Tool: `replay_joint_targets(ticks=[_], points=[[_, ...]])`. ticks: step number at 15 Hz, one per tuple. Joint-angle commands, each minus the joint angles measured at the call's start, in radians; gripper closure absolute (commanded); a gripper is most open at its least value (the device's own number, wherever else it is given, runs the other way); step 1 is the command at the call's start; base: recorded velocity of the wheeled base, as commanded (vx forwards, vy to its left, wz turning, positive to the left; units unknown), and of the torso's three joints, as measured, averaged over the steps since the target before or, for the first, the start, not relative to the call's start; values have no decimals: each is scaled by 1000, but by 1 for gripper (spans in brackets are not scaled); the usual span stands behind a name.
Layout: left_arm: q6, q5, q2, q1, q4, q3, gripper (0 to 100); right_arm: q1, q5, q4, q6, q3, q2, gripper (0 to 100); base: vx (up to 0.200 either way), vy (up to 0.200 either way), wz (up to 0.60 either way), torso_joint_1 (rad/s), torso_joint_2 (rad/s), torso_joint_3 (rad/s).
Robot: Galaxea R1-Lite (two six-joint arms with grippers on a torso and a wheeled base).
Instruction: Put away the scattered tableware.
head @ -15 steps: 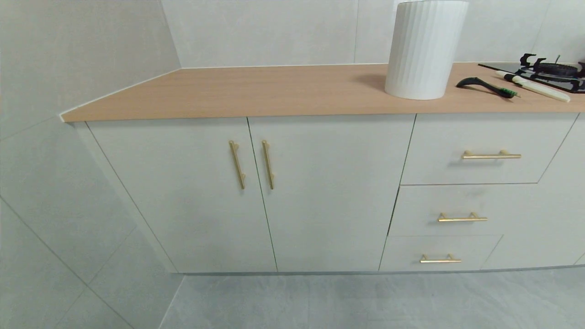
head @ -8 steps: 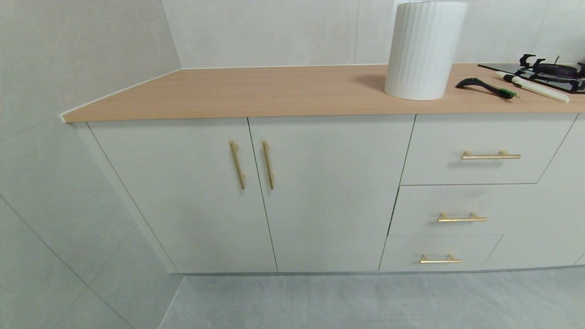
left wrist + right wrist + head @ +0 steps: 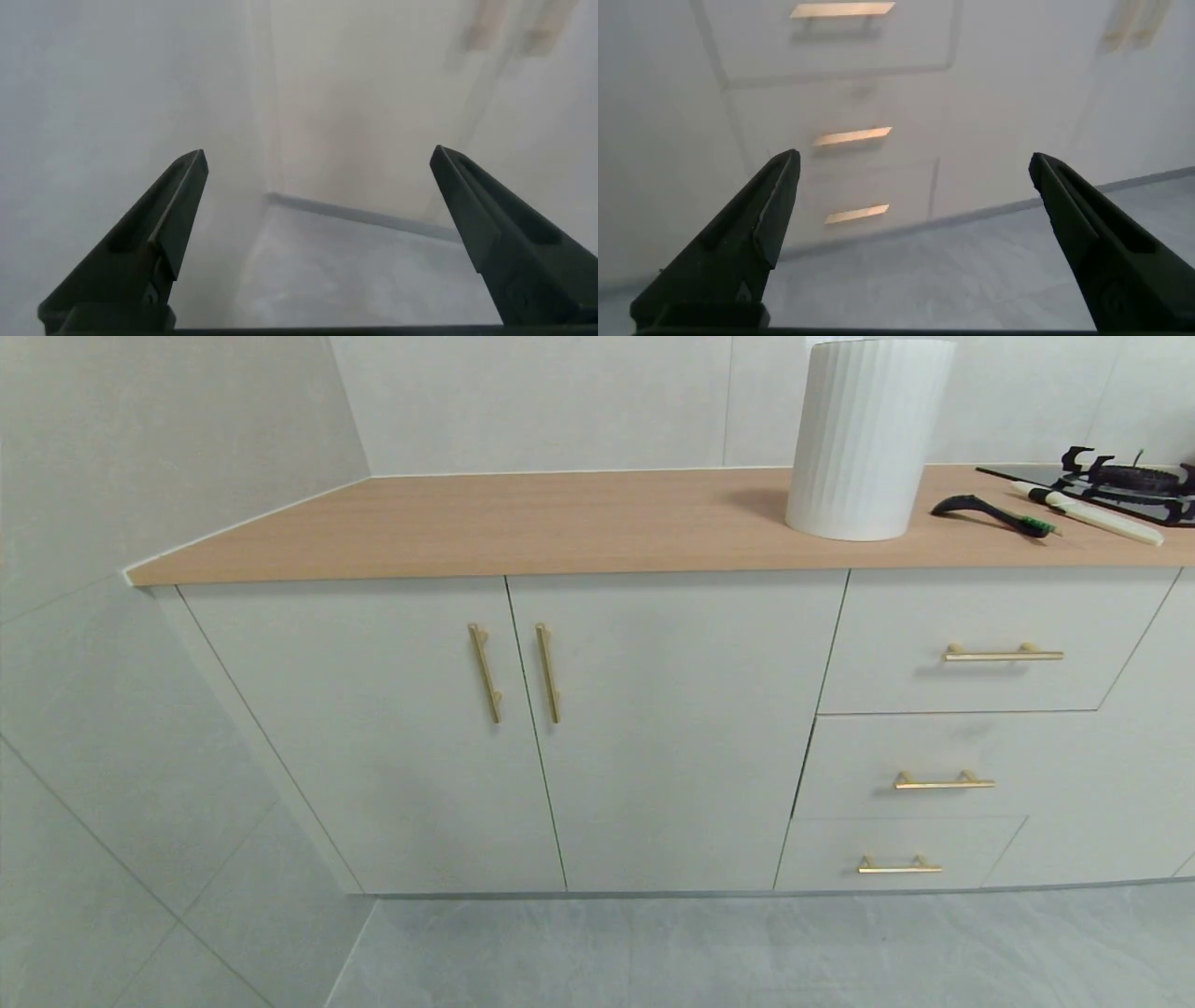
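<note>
Left tool: fingers spread wide, nothing held. It hangs low, facing the floor where the floor meets a wall base; the surfaces ahead are blurred.

Right tool: fingers spread wide, nothing held. It faces 3 stacked drawers, each with a gold handle; the top handle is close to the frame edge.

In the head view, the table runs from the left wall corner to the right edge, above 2 cabinet doors.

The tableware lies at the right end of the table. A black utensil with a green tip lies flat, just beside a white utensil whose type is hard to make out. A white ribbed container stands upright near them, its top cut off. The stove is cut off at the right.
</note>
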Motion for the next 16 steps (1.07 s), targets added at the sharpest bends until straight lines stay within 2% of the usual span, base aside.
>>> replay_joint_targets(ticks=[1, 2, 3, 5, 6, 16], points=[[-7, -89, -3, 1, -4, 18, 0, 3, 11, -2, 0, 1, -3, 0, 0, 0, 0, 0, 0, 0], [-3, -129, -3, 1, -4, 25, 0, 6, 28, -1, 5, 1, 0, 0, 0, 0, 0, 0, 0, 0], [-3, -130, -3, 1, -4, 25, 0, 6, 56, -1, 11, 1, 0, 0, 0, 0, 0, 0, 0, 0], [-1, -135, -3, 1, -4, 25, 0, 6, 217, 50, 57, 1, -3, 0, 0, 0, 0, 0, 0, 0], [1, -136, -3, 1, -4, 25, 0, 6, 229, 84, 62, 0, -2, 0, 0, 0, 0, 0, 0, 0], [-4, -135, -3, 1, -3, 25, 0, 6, 229, 56, 63, 1, -5, 0, 0, 0, 0, 0, 0, 0]])
